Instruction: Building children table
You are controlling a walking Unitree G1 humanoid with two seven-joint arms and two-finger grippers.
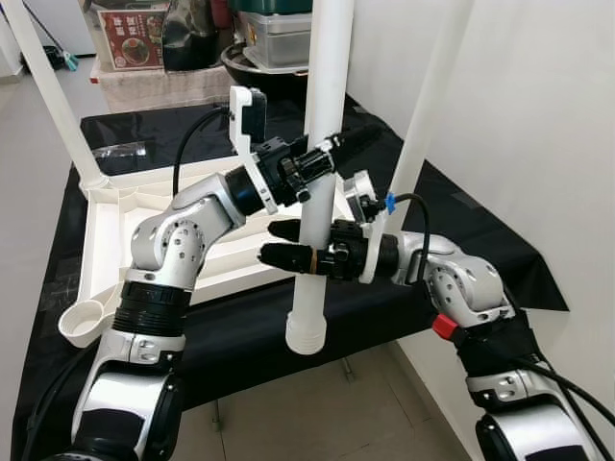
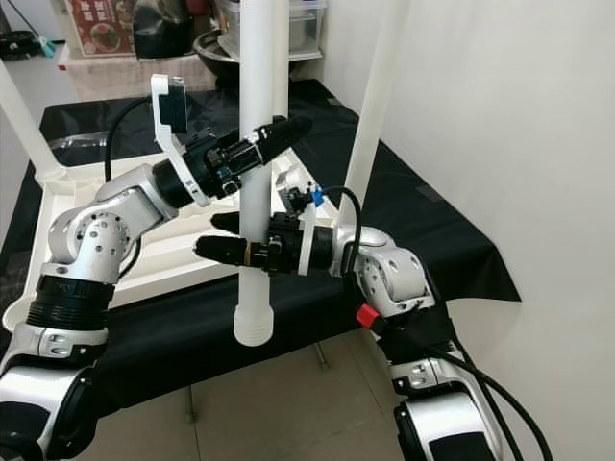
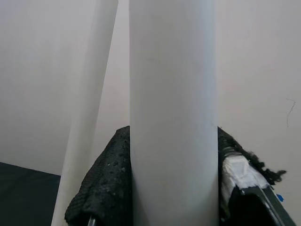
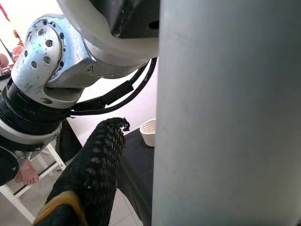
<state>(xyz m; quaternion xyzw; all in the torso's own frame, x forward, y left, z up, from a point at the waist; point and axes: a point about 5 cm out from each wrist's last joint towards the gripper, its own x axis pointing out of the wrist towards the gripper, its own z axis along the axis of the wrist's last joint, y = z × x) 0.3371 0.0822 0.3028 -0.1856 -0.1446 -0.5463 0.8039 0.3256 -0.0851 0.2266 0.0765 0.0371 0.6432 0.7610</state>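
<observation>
My left tool [image 1: 332, 154] grips the loose white leg [image 1: 317, 192] high on its shaft, one black finger showing past the far side; in the left wrist view the leg [image 3: 173, 117] stands between both mesh-covered fingers [image 3: 106, 183], touching them; my right tool [image 1: 283, 242] closes on the same leg lower down, its two fingers lying one above the other against the shaft, and in the right wrist view one finger [image 4: 91, 174] sits just beside the leg [image 4: 225, 113]; the leg hangs nearly upright in front of the counter's edge, its flared collar end [image 1: 307, 336] lowest, above the floor [image 1: 317, 413]; behind it the upturned white tabletop [image 1: 106, 250] lies on the counter [image 1: 240, 331], which is draped in black cloth; three more legs rise from the tabletop, one at the far left corner [image 1: 53, 96], one at the far right corner behind the held leg, one on the right near the wall [image 1: 428, 115]; a round socket [image 1: 82, 322] at the near left corner holds nothing; past the counter stand a clear plastic box [image 1: 279, 36] with its lid on, contents unclear, a dark bowl [image 1: 259, 67] beneath it, contents hidden, and a carton [image 1: 130, 38] with a food picture.
</observation>
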